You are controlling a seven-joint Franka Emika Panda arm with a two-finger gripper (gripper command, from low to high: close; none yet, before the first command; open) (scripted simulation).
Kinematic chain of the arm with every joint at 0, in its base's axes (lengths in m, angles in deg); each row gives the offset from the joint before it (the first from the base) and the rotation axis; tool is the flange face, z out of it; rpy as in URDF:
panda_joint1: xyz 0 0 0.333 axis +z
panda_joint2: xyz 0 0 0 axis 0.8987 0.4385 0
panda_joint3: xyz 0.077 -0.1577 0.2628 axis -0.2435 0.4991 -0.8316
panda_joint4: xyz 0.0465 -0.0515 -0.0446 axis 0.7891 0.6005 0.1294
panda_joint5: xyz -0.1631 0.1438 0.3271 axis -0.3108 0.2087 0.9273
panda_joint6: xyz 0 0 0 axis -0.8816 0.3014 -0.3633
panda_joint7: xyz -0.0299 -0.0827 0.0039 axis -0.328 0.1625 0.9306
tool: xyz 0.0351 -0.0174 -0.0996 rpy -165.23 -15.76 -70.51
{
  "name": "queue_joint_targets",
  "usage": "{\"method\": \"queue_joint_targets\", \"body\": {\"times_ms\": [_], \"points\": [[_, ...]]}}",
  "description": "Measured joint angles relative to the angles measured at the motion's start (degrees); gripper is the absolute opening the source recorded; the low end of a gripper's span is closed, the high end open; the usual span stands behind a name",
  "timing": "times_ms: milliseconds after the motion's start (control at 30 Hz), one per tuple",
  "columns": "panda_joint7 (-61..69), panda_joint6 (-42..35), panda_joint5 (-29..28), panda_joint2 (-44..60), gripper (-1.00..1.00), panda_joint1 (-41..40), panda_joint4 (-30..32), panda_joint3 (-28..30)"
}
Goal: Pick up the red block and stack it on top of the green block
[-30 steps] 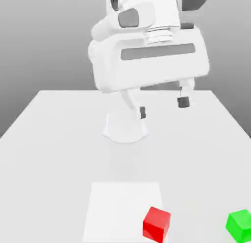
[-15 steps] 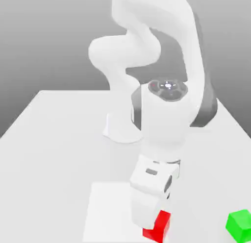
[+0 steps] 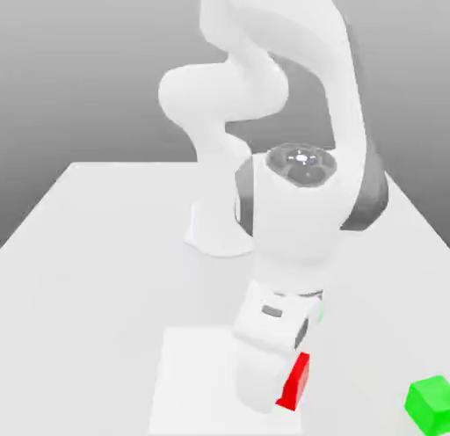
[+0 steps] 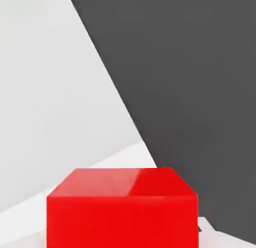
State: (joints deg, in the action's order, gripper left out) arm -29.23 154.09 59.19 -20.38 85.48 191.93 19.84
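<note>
The red block (image 3: 295, 381) sits tilted at the lower end of my hand, above the white square on the table. Up close in the hand view, the red block (image 4: 122, 209) has its top face and one side showing. My gripper (image 3: 281, 392) is down around it and shut on it, with the white hand body hiding the fingers. The green block (image 3: 431, 404) rests on the table toward the exterior view's right, apart from the red block and the hand.
A white square patch (image 3: 189, 381) lies on the grey table (image 3: 88, 267) under the hand. The arm's base (image 3: 221, 232) stands behind it at mid table. Bare table surface lies between the hand and the green block.
The arm came down from high above the table onto the red block. In the last half second the red block rose a little and tilted with the hand.
</note>
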Motion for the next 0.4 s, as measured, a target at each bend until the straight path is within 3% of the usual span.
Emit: {"method": "queue_joint_targets", "body": {"times_ms": [167,267,300,400], "points": [[-1.4,-5.0,-2.9,2.4,-1.00,7.1,-7.6,-5.9],[-1.6,-1.2,-3.7,8.4,-1.00,8.8,-9.7,-6.9],[-1.7,0.0,-3.8,9.7,1.00,9.0,-9.9,-6.9],[-1.7,0.0,-3.8,9.7,1.00,9.0,-9.9,-6.9]]}}
